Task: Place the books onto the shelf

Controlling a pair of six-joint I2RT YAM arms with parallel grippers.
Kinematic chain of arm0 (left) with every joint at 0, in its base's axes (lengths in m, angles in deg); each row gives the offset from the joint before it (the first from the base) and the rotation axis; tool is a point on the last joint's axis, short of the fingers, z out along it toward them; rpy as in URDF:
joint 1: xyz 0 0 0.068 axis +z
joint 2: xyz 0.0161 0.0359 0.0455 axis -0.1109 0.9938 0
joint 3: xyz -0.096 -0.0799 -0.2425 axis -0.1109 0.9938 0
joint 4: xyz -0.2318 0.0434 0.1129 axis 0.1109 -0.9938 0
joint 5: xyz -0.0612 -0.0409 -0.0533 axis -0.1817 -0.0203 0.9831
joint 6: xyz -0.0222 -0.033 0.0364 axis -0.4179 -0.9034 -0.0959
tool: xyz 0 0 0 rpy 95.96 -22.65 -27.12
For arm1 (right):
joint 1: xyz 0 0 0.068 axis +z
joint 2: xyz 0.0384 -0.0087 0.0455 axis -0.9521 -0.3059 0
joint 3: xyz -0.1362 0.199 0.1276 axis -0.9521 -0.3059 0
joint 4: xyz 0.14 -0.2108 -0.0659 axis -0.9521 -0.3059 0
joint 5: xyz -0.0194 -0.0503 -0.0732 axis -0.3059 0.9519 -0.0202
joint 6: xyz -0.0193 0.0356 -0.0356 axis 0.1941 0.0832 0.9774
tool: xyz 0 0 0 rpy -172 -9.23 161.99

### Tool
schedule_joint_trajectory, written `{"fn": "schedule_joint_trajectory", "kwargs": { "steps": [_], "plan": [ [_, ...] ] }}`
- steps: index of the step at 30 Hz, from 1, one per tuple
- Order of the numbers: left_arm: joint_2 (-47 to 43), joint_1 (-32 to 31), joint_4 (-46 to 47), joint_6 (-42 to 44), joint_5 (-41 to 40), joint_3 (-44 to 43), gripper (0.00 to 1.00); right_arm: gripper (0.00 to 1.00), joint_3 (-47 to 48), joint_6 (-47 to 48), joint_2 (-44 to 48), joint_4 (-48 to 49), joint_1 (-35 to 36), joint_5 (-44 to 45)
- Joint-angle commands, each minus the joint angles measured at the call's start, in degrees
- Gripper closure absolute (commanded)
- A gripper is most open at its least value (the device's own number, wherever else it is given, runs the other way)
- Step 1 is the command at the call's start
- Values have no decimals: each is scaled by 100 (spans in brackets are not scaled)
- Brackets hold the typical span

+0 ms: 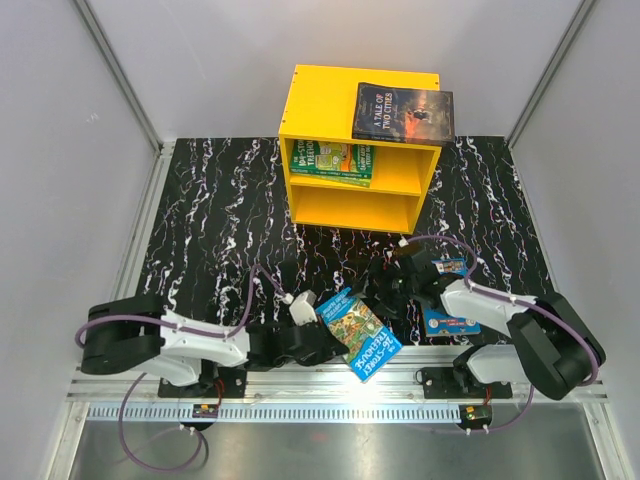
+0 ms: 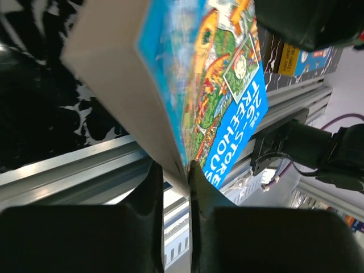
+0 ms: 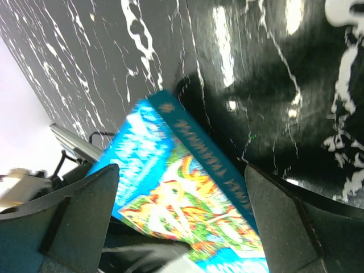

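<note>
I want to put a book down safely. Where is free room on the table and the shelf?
Free: the table's left half between the left wall and the shelf; the shelf's lower compartment; the left of its top. Crowded: the near middle and right, where the left arm, the right arm, the held blue book and another blue book sit.

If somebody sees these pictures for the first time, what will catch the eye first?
The bright yellow shelf at the far middle of the black marbled table stands out most, with a dark book lying flat on its top and green books in its upper compartment. Next comes the bright blue book near the front edge, tilted up and pinched by the jaws of the left arm.
</note>
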Motion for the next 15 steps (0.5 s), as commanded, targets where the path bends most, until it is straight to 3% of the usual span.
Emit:
{"fn": "schedule_joint_trajectory", "kwargs": {
  "steps": [1,4,8,12,15],
  "plan": [
    [-462,-20,-677,364,-874,7,100,0,-206,-55,169,-359,137,23],
    [-1077,-11,-1126,716,-1252,-29,100,0,-356,-116,503,-500,163,-64],
    [-2252,225,-953,1893,-1281,172,100,0,-575,-195,1187,-466,260,-381],
    [-2774,928,-310,2675,-175,411,100,0,-707,-362,1628,165,357,-968],
    [-2433,1263,-335,3159,784,105,100,0,-734,-547,1796,876,444,-1311]
  ]
}}
